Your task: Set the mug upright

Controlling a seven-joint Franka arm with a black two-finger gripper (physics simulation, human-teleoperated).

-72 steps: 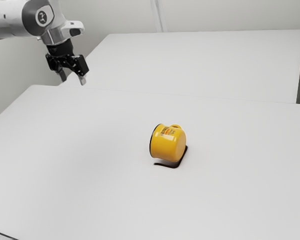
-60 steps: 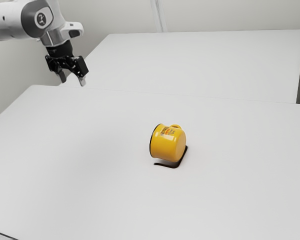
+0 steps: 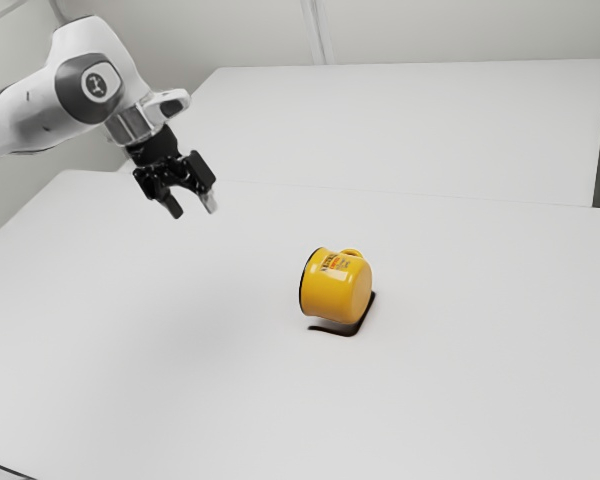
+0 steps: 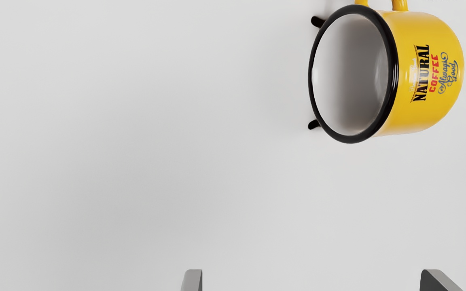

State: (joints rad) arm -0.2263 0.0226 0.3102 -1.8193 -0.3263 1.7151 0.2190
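Observation:
The yellow mug (image 3: pixel 332 288) lies on its side on the white table, its black-rimmed mouth facing the exterior view's left and its handle on the far side. My gripper (image 3: pixel 192 208) hangs above the table at the exterior view's upper left, well apart from the mug. In the wrist view the mug (image 4: pixel 423 76) shows its pale inside and printed lettering, ahead of the fingertips. There the gripper (image 4: pixel 312 279) is open, its two fingers wide apart with nothing between them.
A white table (image 3: pixel 210 380) spreads under the mug and the arm, with a second white surface (image 3: pixel 410 130) behind it. Pale walls stand at the back, and a thin dark line crosses the exterior view's bottom left corner.
My arm has moved down and toward the exterior view's right, bringing the gripper nearer the mug. The mug lies as before.

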